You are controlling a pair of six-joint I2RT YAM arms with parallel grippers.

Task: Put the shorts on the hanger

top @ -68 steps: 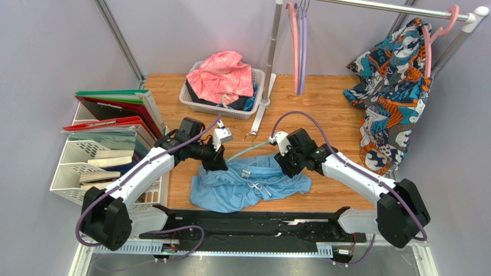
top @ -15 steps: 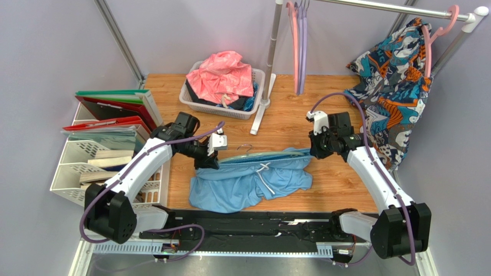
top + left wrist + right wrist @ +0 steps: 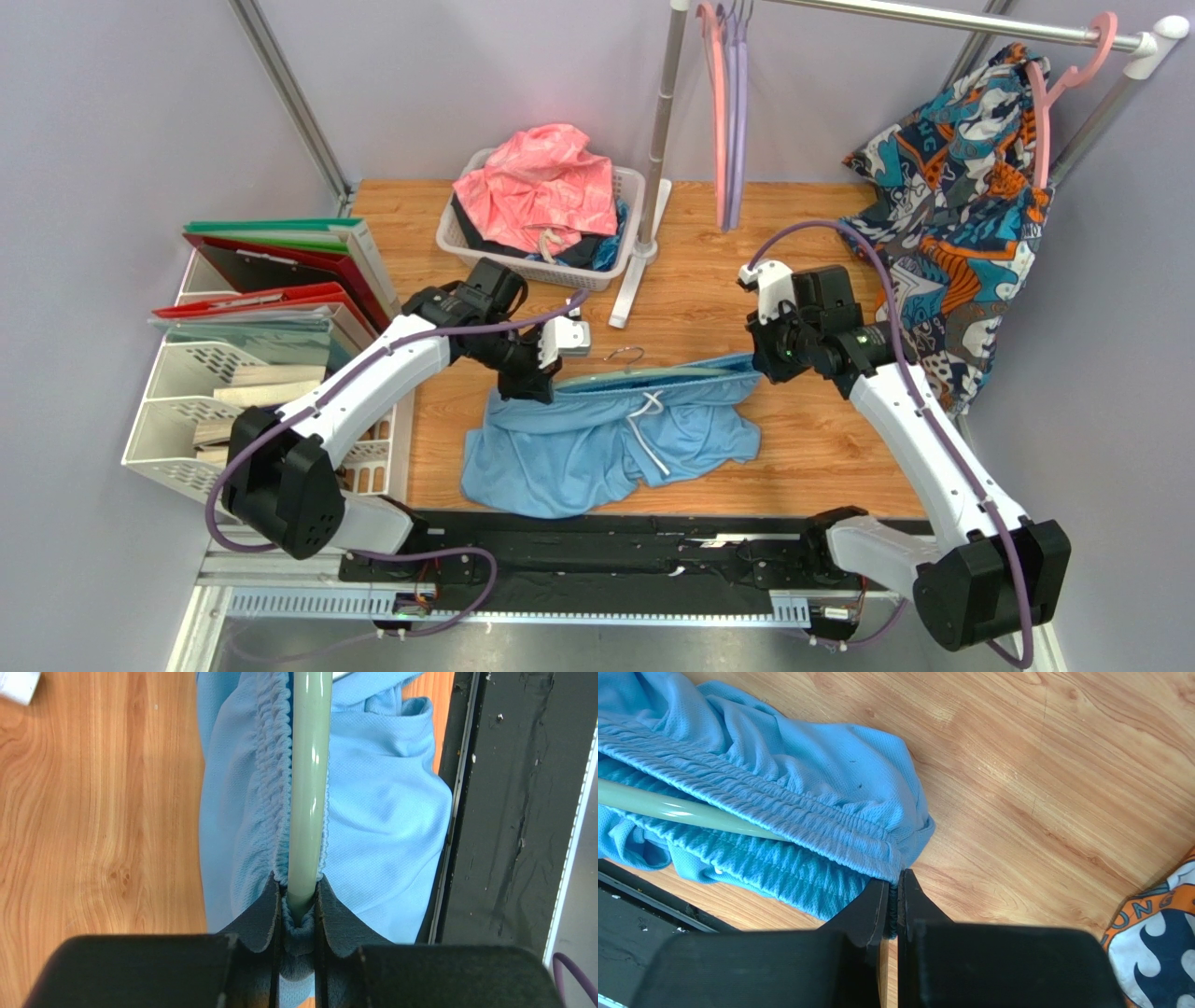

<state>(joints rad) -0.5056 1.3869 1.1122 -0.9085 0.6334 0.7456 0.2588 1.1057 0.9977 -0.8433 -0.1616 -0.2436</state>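
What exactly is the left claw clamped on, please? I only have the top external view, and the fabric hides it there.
Observer: The left wrist view shows the left claw pinching the hanger bar together with the waistband of the shorts.
Operator: Thank you. Is the bar inside the waistband?
Observer: Yes, the right wrist view shows it running between the two waistband layers.
Operator: And the right claw?
Observer: The right claw is shut at the waistband's corner, apparently on fabric alone. The bar disappears under the cloth before reaching it.
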